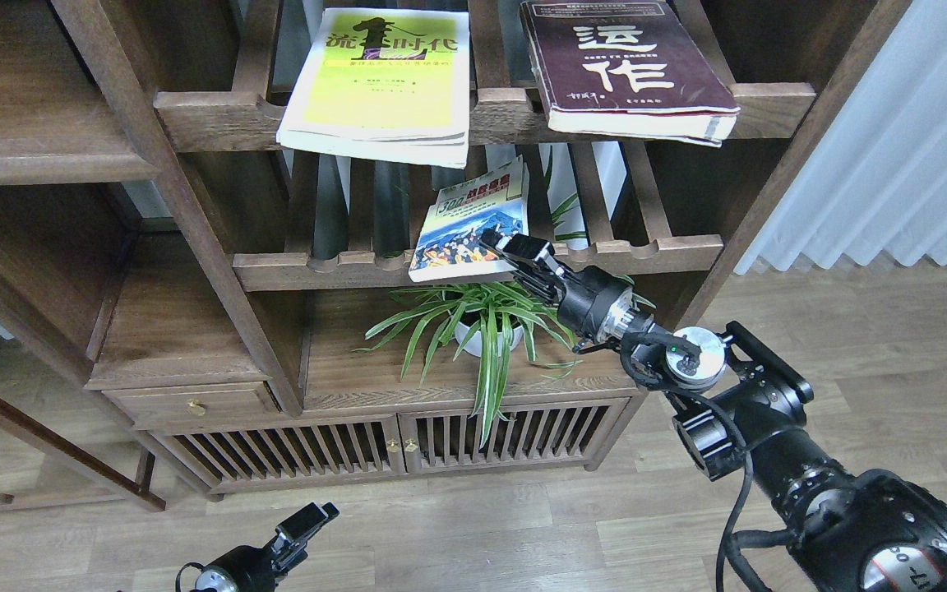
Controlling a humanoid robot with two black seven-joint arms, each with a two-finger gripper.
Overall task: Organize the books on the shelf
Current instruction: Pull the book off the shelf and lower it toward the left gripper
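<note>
The cream "300" book (469, 222) lies tilted on the lower slatted rack (654, 247), with its right side lifted. My right gripper (505, 247) is shut on the book's lower right corner. The yellow-green book (383, 78) lies flat on the upper slatted rack (210, 115) and overhangs the front rail. The maroon book (625, 70) lies to its right and also overhangs. Solid plank shelves (38, 160) are at the left. My left gripper (307, 522) hangs low over the floor, too small and dark to tell its fingers apart.
A spider plant in a white pot (482, 329) stands on the plank right under my right gripper. Slatted cabinet doors (391, 448) and a small drawer (194, 403) are below. A white curtain (893, 148) hangs at the right.
</note>
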